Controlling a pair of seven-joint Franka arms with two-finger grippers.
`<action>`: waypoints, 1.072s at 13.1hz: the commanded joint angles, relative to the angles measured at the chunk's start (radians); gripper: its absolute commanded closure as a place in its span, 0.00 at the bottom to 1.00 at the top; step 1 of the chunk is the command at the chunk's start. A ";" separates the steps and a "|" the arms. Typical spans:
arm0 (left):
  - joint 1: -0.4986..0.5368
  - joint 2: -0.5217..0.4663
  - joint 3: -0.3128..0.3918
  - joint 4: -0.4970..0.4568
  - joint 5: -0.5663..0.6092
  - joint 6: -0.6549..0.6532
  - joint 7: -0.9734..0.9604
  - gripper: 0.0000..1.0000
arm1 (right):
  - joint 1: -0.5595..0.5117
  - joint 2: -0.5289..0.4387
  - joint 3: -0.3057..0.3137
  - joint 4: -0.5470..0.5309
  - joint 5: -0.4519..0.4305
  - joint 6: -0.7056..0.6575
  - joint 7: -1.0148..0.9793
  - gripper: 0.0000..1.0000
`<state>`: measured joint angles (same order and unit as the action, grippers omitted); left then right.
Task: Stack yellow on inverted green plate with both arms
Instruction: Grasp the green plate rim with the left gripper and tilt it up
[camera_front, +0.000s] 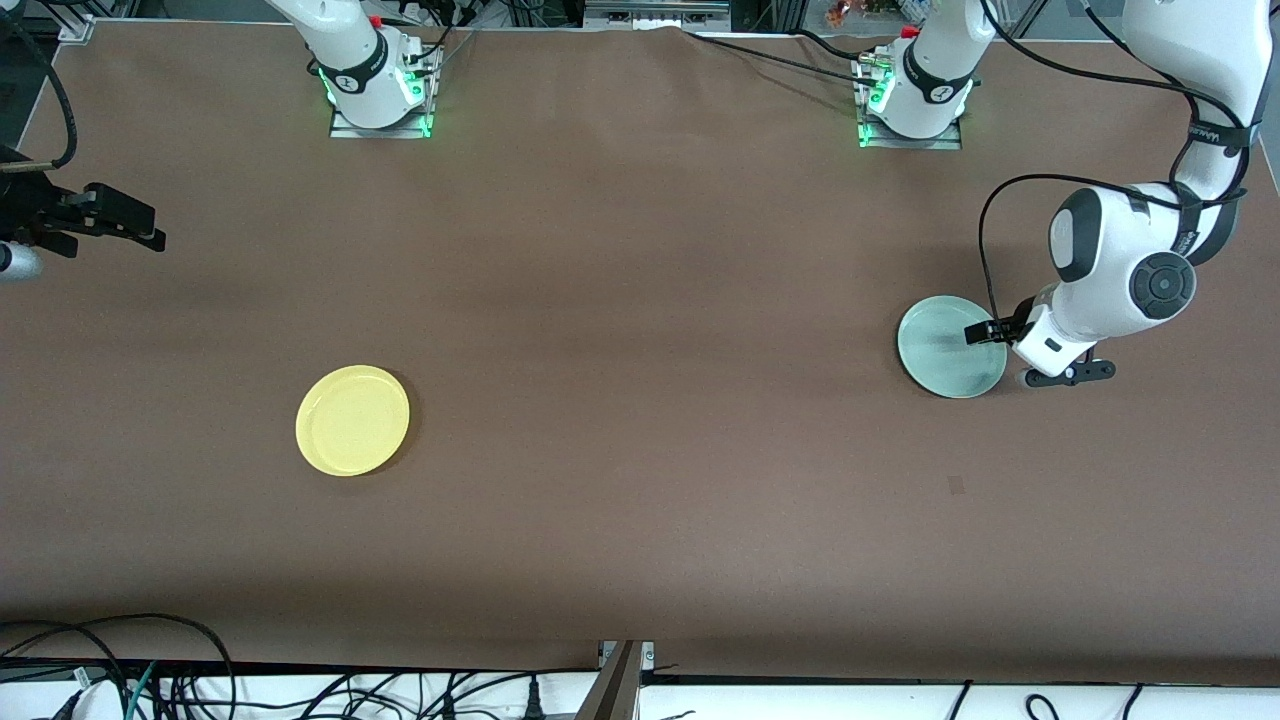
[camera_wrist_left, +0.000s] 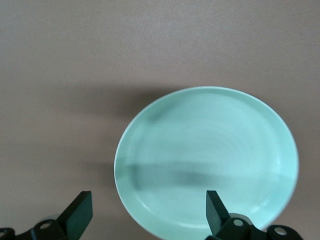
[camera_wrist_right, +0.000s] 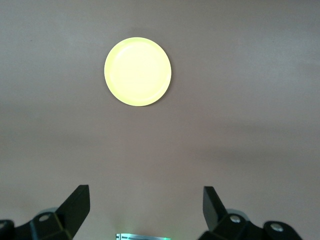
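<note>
Reaching low over the worktop (camera_front: 640, 330) at the left arm's end, we are bringing our left gripper (camera_wrist_left: 150, 212) to the pale green plate (camera_front: 950, 347). Its jaws are spread wide and holding nothing. In the left wrist view one jaw is hanging over the plate's near rim, while the other is standing over bare worktop just beside the plate, so the rim is lying between the jaws. The jaw beside the plate is clear of it, but we cannot tell whether the one over the rim is touching the plate yet. The plate is showing its hollow, so we are judging that it is lying right way up and not yet inverted.

Our right gripper (camera_front: 110, 222) is waiting at the right arm's end of the worktop, its jaws also wide apart and empty. The yellow plate (camera_front: 352, 419) is lying flat on the worktop well ahead of those jaws, centred roughly between them in the right wrist view, and well apart from the green plate.

By our reckoning the task is barely starting: nothing is gripped, the green plate needs turning over, and the yellow plate needs lifting, carrying across and setting on top.
</note>
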<state>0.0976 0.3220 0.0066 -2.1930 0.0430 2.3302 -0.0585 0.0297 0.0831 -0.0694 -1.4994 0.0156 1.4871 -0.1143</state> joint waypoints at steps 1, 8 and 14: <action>0.063 0.077 -0.011 0.012 0.021 0.086 0.071 0.00 | -0.001 0.009 0.002 0.024 0.000 -0.010 0.007 0.00; 0.071 0.114 -0.010 0.016 0.021 0.100 0.136 0.53 | 0.001 0.017 0.000 0.030 -0.003 -0.008 0.015 0.00; 0.102 0.114 -0.013 0.025 0.020 0.086 0.215 1.00 | -0.004 0.017 -0.001 0.019 -0.011 -0.018 0.018 0.00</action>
<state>0.1901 0.4274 0.0019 -2.1858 0.0433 2.4303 0.1408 0.0284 0.0909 -0.0710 -1.4943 0.0119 1.4850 -0.1129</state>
